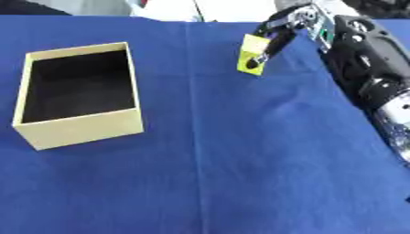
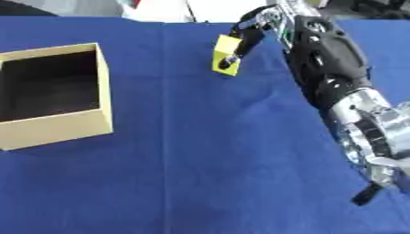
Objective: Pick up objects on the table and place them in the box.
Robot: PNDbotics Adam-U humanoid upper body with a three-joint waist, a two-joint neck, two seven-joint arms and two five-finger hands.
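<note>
The right robot hand (image 1: 280, 32) grips a yellow block (image 1: 253, 55) at the bench's (image 1: 240, 160) far side. Carry it level over the box (image 1: 80, 130), then release inside.

cloth (image 1: 240, 160): blue fabric, matt, faint creases | box (image 1: 88, 128): pale yellow card, matt, dark inside | block (image 1: 251, 57): yellow, smooth, looks plastic | my right hand (image 1: 292, 23): black plastic, slight sheen, silver metal joints
</note>
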